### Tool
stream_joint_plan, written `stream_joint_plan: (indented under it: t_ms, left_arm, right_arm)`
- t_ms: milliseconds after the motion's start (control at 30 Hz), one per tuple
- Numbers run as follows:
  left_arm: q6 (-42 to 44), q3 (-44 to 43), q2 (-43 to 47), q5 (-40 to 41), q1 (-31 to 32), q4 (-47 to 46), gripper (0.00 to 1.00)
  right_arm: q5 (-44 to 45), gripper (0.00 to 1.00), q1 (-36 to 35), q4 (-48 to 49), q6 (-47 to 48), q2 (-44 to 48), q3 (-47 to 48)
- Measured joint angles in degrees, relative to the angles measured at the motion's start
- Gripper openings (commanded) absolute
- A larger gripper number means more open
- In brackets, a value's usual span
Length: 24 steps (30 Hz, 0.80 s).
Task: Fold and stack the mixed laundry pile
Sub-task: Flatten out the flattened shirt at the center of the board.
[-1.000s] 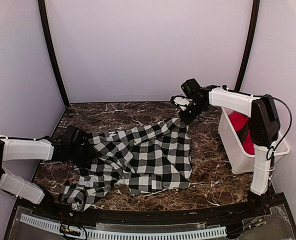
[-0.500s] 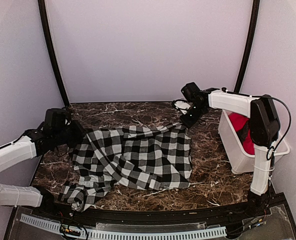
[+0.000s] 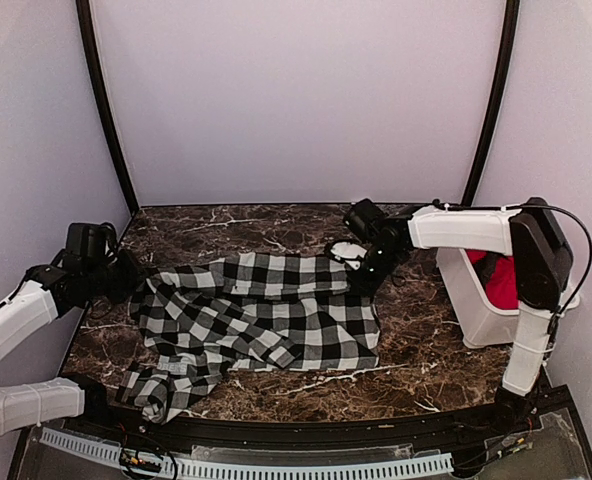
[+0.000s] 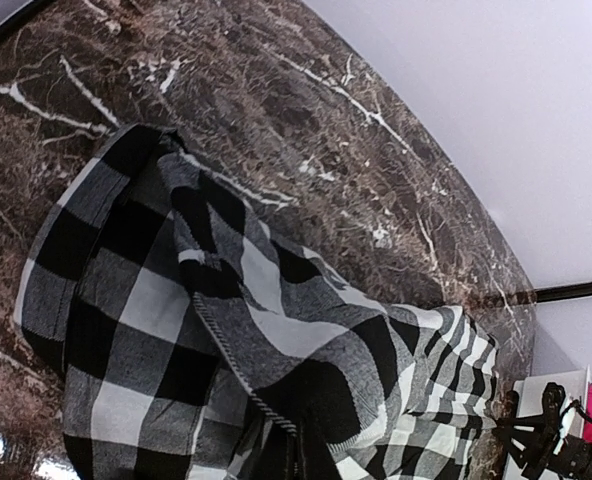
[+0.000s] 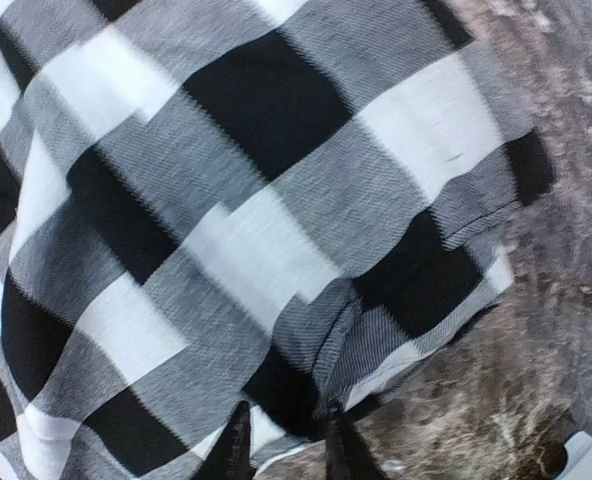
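The black-and-white checked garment (image 3: 266, 315) lies spread across the marble table, part of the mixed laundry pile. My left gripper (image 3: 126, 278) is shut on its left edge. In the left wrist view the cloth (image 4: 226, 300) bunches into the left gripper (image 4: 301, 465) at the bottom. My right gripper (image 3: 364, 268) sits low at the garment's far right corner. Its fingertips (image 5: 238, 440) stand slightly apart, open, with a fold of checked cloth (image 5: 276, 230) lying between them. The red garment (image 3: 498, 285) rests inside the bin.
A white plastic bin (image 3: 476, 300) stands at the table's right side, next to the right arm. Black frame posts (image 3: 104, 110) and pale walls close in the back and sides. A crumpled end of the checked cloth (image 3: 151, 390) lies near the front left edge.
The left gripper shut on the garment's left edge and drew it left and back. The right gripper came down and inward, laying the far corner on the table, and its jaws parted slightly.
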State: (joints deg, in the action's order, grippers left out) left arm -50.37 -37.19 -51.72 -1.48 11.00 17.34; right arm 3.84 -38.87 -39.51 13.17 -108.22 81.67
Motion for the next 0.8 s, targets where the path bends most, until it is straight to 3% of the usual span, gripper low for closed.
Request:
stream_joint_plan:
  t_ms: [100,500,800]
  left_arm:
    - [0.20,1.16,0.07,-0.02,-0.11,2.21,0.00]
    - [1.29,1.44,-4.07,-1.03,-0.61,2.75,0.00]
    - [1.77,1.20,-4.96,-1.99,-1.25,1.92,0.00]
  right_arm:
    - [-0.72,0.43,-2.75,-0.81,-0.79,0.00,-3.63]
    - [1.40,0.35,-3.48,2.51,-0.44,4.42,-6.54]
    - [2.36,0.42,-6.14,4.46,0.46,-0.07,-6.27]
